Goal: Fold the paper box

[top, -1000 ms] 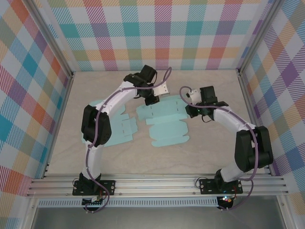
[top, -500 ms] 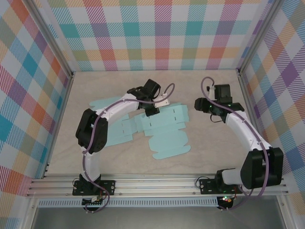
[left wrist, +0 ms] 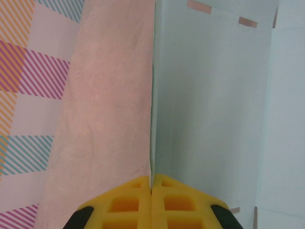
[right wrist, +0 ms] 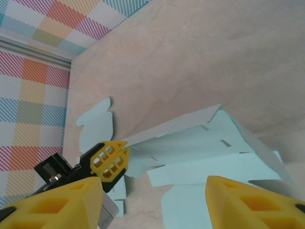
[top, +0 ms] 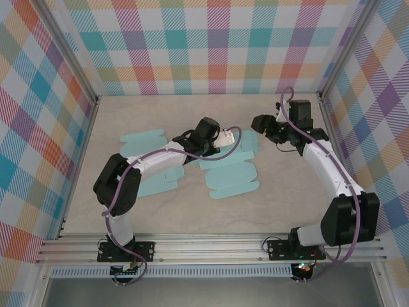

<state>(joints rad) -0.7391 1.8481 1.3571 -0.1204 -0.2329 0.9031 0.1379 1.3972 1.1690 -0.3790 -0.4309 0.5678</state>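
The paper box [top: 233,179] is a light blue cut-out sheet lying mostly flat across the middle of the table. My left gripper [top: 220,146] is shut on the edge of its back flap. In the left wrist view the yellow fingers [left wrist: 128,205] pinch that thin edge, and the blue panel [left wrist: 209,105] stands up to the right of it. My right gripper [top: 263,126] hovers open at the back right, apart from the sheet. In the right wrist view the right gripper [right wrist: 152,205] has nothing between its fingers, and ahead of it the left gripper [right wrist: 110,160] lifts the flap [right wrist: 176,126].
Plaid walls [top: 217,45] close in the back and both sides of the beige table [top: 287,204]. An aluminium rail [top: 211,246] runs along the near edge by the arm bases. Another blue cut-out sheet lies to the left.
My right gripper has opened and risen almost straight up, away from the sheet. My left gripper has stayed nearly in place.
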